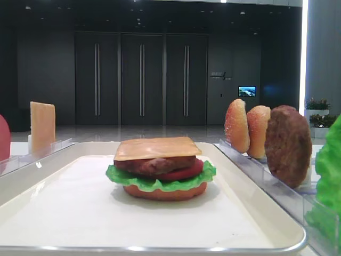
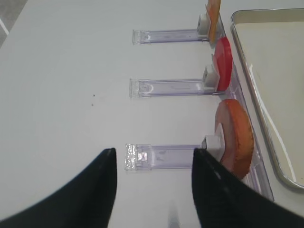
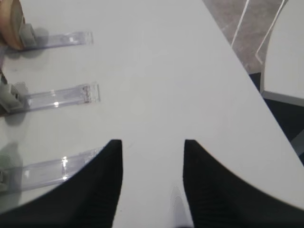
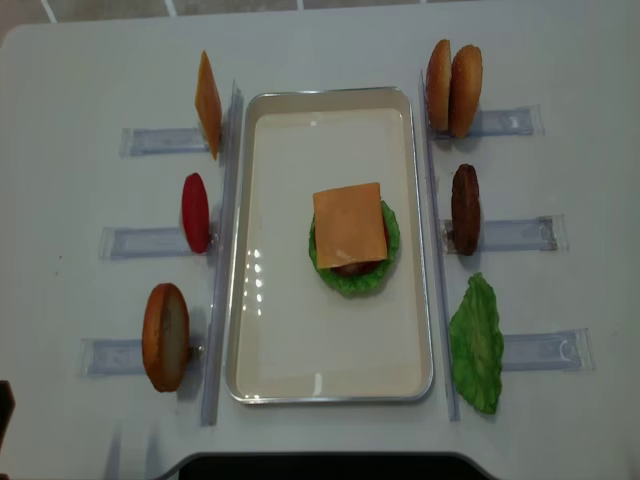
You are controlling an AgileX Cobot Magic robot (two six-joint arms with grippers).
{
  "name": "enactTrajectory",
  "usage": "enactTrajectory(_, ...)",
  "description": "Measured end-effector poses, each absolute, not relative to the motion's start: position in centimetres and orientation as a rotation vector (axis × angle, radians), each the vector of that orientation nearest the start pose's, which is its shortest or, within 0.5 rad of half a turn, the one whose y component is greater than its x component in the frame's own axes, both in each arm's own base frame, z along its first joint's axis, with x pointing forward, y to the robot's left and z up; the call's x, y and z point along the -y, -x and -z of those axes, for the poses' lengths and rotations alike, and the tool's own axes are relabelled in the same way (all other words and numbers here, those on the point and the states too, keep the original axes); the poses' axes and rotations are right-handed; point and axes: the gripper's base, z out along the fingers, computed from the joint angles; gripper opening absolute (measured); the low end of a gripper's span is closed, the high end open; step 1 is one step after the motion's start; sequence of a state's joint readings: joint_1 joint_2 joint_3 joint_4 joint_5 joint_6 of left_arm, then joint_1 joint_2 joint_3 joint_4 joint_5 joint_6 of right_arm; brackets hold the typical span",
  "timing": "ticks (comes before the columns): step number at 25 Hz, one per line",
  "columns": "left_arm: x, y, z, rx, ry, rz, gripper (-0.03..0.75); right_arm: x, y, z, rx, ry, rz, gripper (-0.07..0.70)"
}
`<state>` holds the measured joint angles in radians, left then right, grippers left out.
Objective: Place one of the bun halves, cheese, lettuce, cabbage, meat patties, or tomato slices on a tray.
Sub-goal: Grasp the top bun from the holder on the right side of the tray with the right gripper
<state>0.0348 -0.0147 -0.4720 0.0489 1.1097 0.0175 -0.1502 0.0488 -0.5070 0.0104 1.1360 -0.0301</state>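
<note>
Bun halves [image 4: 466, 90] on edge, side by side, domes the same way, parked at the inner end of a clear rack [image 4: 500, 122] just beside the tray [image 4: 300, 330]; not yet on it. Judged the next piece wanted, since the stack at mid-tray already ends in cheese [image 4: 349, 224] over patty, tomato and lettuce [image 4: 350, 278] with no domed top. From the right gripper [image 3: 152, 152]: ahead of the fingertips and off toward the left edge of the wrist view, only a tan sliver [image 3: 9, 23] showing at the far corner, two more racks lying nearer. Thin way of each half running along its rack strip, broad faces across it; closing line of the right fingers [image 3: 102, 190] lying roughly along those strips too, so probably little wrist turn called for, mostly a reach forward and inward. Right fingers spread, nothing between them but bare table [image 3: 156, 71]. Left gripper [image 2: 154, 152] likewise spread and empty, hanging short of the near rack on the opposite side, beside the flat bottom bun [image 2: 235, 137], with the whole tray between it and the domed halves. Right arm clearly the nearer. Worth watching: taking both halves at once, or nudging the meat patty [image 4: 464, 208] one rack closer.
</note>
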Motion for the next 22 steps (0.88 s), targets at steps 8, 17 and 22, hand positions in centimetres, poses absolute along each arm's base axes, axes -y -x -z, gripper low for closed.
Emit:
enactTrajectory(8,-0.4,0.6,-26.6,-2.107,0.022,-0.091,0.391,0.1,-6.9,-29.9,-2.334,-0.151,-0.058,0.293)
enactTrajectory(17,-0.4,0.6,-26.6,-2.107,0.022,-0.091,0.391,1.9,-21.3,-30.1,-2.6,-0.131,-0.08,0.294)
enactTrajectory(22,-0.4,0.6,-26.6,-2.107,0.022,-0.091,0.391,2.7,-27.3,-28.9,-2.665,-0.092,-0.075,0.294)
